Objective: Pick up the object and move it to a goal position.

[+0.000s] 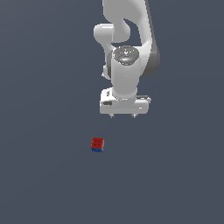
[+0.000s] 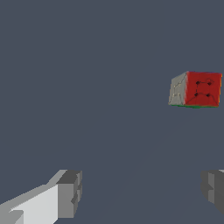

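The object [image 1: 97,144] is a tiny block with a red dotted top and a blue bottom layer, lying on the flat grey surface. In the wrist view the object [image 2: 196,89] shows its red dotted face and a grey side. My gripper [image 1: 122,116] hangs above the surface, up and toward the exterior view's right of the block, not touching it. The jaws stand wide apart with nothing between them; one finger [image 2: 69,193] and the other finger [image 2: 213,190] frame bare floor. My gripper [image 2: 141,192] is open and well clear of the block.
The white arm [image 1: 127,48] rises behind the gripper at the top of the exterior view. A plain dark grey floor [image 1: 43,175] spreads all round the block.
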`<control>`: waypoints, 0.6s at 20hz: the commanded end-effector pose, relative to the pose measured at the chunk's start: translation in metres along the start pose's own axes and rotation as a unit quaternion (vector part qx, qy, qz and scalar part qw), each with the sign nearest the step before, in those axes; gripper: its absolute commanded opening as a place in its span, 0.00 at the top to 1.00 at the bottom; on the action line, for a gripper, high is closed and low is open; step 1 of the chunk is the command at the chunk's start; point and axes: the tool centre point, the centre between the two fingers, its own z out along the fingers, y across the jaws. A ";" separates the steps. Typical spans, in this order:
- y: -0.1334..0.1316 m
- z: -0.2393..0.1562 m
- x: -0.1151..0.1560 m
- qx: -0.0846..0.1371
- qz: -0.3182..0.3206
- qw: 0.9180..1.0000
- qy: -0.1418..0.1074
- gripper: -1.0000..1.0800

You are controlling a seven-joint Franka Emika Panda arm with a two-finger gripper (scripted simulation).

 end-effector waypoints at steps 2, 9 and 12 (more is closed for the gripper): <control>0.000 -0.001 0.000 0.000 0.001 1.000 0.001 0.04; 0.012 0.007 0.011 -0.002 0.007 1.000 0.003 0.04; 0.023 0.015 0.021 -0.003 0.012 1.000 0.004 0.04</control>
